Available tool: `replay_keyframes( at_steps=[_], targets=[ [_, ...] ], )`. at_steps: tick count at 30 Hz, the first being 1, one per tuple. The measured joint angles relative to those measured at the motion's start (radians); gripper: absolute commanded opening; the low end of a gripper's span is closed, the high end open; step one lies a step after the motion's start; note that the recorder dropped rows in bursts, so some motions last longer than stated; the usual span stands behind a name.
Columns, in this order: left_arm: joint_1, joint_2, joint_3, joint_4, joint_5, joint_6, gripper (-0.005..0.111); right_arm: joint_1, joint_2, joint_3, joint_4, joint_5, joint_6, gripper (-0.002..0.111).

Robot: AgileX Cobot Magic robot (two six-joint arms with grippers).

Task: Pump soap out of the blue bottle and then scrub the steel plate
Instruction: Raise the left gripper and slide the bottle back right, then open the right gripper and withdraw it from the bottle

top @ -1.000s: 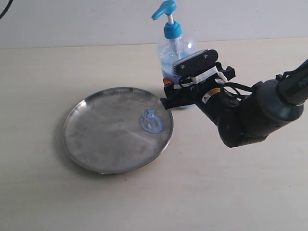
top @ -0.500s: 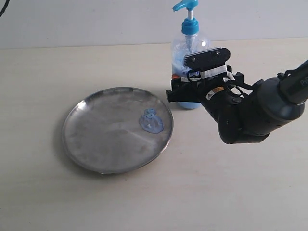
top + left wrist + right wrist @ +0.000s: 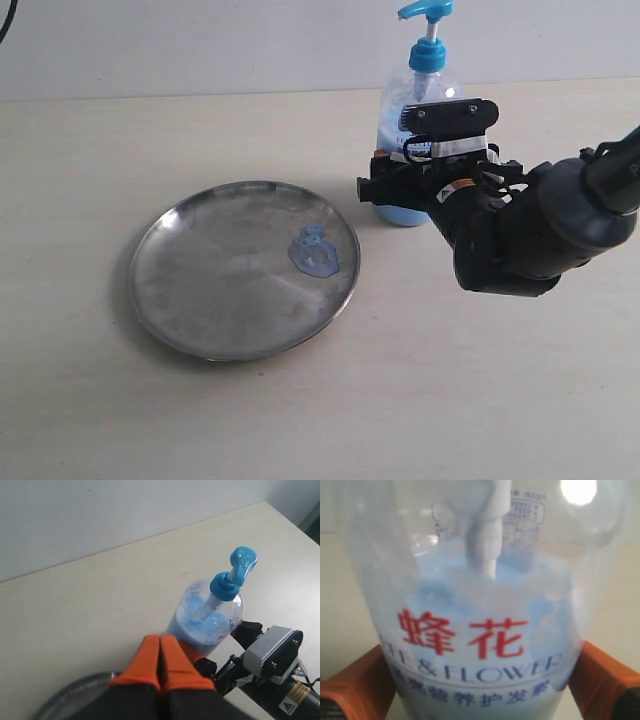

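Right gripper [image 3: 477, 680]: mine, clamped wide around the low body of the bottle [image 3: 402, 112], which fills the gap between the jaws.
Right fingers [image 3: 355, 680]: one orange pad on each side of the bottle, level with the bottom of its label [image 3: 470, 635].
Left gripper [image 3: 160, 642]: pads pressed together, nothing between them, hanging above and just beside the bottle.
Bottle: upright in my grip. I cannot tell whether its base rests on the table [image 3: 100, 140].
Handling: thin clear plastic, about half full, so I judge it bottom-heavy, smooth and a little squashy. It could slip or dent under a hard squeeze.
Where to hold: low on the body where the liquid backs the wall, as now, keeping the top free.
Pump head [image 3: 425, 12]: blue, raised, at the bottle's top, its spout turned toward the plate's side.
Plate [image 3: 200, 290]: steel, flat on the table, near the bottle but not touching it.
Soap [image 3: 315, 252]: a pale blue blob on the plate, by the rim nearest the bottle. Pumping looks done and scrubbing not yet begun.
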Motion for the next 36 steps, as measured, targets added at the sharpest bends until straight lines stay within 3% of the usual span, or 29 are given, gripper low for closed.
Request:
replay_keyframes(
  at_steps=[3,5,6,8,13,21,26,32,36],
  targets=[
    [0.000,-0.009,0.013,0.000,-0.011,-0.004,0.000,0.000,-0.002,0.000,0.002,0.006,-0.002,0.023],
    [0.000,-0.015,0.013,0.000,-0.016,-0.004,0.000,0.000,-0.004,0.000,0.004,0.010,-0.011,0.040],
    [0.000,-0.021,0.013,0.000,-0.016,-0.004,0.000,0.000,-0.006,0.000,0.006,0.013,-0.017,0.057],
    [0.000,-0.038,0.013,0.000,-0.016,-0.004,0.000,0.002,-0.018,-0.002,0.045,0.040,-0.088,0.073],
    [0.000,-0.053,0.013,0.000,-0.017,-0.006,0.000,0.004,-0.081,-0.002,0.141,0.150,-0.219,0.097],
    [0.000,-0.061,0.058,-0.011,-0.017,-0.008,0.000,0.000,-0.251,0.000,0.178,0.400,-0.296,0.101],
    [0.000,-0.098,0.077,-0.011,-0.017,-0.008,0.000,0.000,-0.317,0.000,0.333,0.493,-0.468,0.101],
    [0.000,-0.214,0.156,-0.008,-0.015,-0.008,0.000,0.000,-0.437,0.002,0.990,0.613,-1.139,0.100],
    [0.000,-0.291,0.241,-0.001,-0.019,-0.008,0.000,0.000,-0.584,0.080,1.144,0.621,-1.357,0.100]
  ],
)
